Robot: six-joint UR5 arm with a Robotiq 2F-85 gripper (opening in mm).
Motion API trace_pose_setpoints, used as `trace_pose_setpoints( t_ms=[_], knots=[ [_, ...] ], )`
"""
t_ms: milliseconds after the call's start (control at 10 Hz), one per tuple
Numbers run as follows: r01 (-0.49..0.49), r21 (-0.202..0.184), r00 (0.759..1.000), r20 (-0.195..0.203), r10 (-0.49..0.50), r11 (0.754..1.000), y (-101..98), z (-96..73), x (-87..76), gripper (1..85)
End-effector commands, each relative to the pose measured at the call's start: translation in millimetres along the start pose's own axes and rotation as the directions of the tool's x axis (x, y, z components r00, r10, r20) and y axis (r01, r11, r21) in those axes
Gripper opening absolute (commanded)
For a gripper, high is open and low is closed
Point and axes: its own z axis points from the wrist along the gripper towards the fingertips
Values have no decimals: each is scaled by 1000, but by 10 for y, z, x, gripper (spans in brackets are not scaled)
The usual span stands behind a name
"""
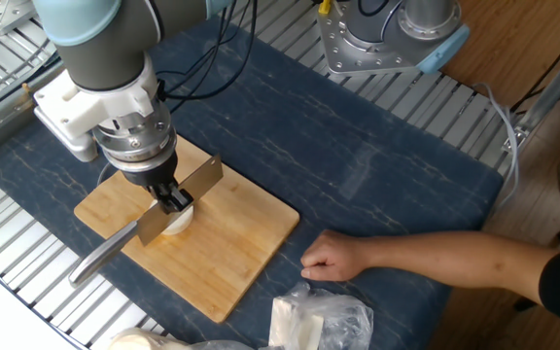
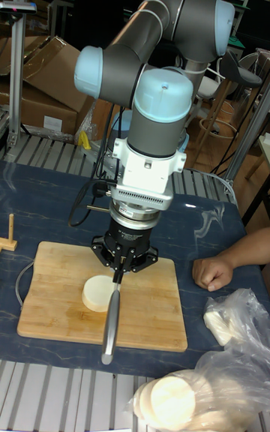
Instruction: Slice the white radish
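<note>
Fingers [image 1: 172, 195] pinching knife [image 2: 111, 310], blade edge-down beside whole radish [image 2: 97, 293] on board [image 1: 246, 243]; fist [image 1: 333, 258] on worktop [image 1: 358, 165].

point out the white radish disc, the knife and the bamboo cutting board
Cream-white round radish disc [image 2: 96, 293], tall fixed view, its flat top.
Steel knife with metal handle [image 1: 198, 179], fixed view, upper blade.
Rectangular bamboo cutting board [image 1: 246, 233], fixed view, bare right part.

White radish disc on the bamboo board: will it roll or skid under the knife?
The cream-white radish disc lies flat, so rolling looks unlikely. Nothing pins it on the smooth bamboo cutting board, so it may skid. The gripper holds the steel knife beside it.
</note>
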Motion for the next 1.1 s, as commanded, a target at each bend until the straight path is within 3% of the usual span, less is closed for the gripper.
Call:
trace_pose_setpoints(
  t_ms=[0,1000],
  knots=[
    [-2,-10,1000,4,2,1000,21,-9,-13,10],
    [19,4,999,26,-19,1000,-102,170,-81,10]
  ],
)
